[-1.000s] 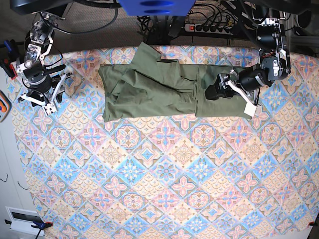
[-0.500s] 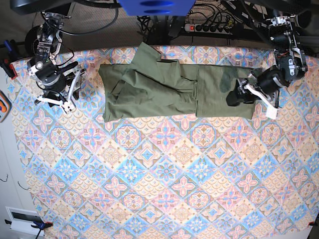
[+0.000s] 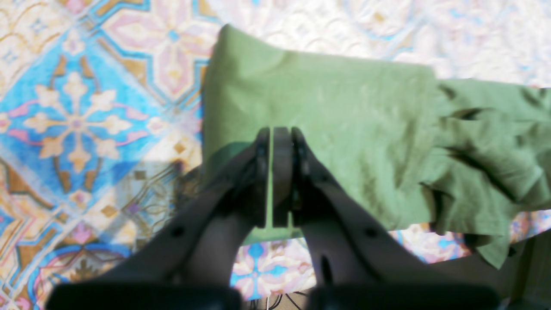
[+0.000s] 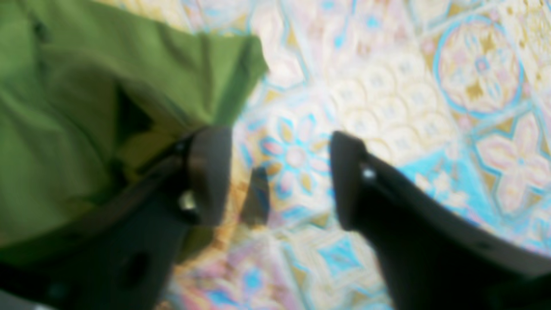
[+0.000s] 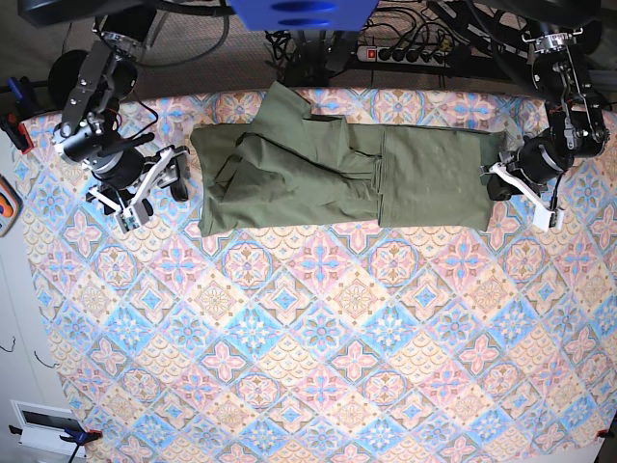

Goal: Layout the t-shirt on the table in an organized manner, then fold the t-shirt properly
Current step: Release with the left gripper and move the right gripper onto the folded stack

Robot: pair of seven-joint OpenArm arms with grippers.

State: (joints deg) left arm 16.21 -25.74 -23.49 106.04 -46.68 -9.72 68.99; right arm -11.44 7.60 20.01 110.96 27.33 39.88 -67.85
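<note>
Left gripper [image 3: 275, 181] now off t-shirt [image 5: 337, 174], at its edge, shut.

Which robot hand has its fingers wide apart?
The right gripper, by the crumpled end of the t-shirt; its fingers are spread over the table. The left gripper is pinched shut.

The table [image 5: 318, 367] below me wears a pastel covering of pink, blue and cream diamond tiles with flower motifs. Lying directly on it near the far edge is the olive-green t-shirt [image 5: 337, 174], stretched across in a long band, smooth at one end, bunched and wrinkled at the other.
</note>
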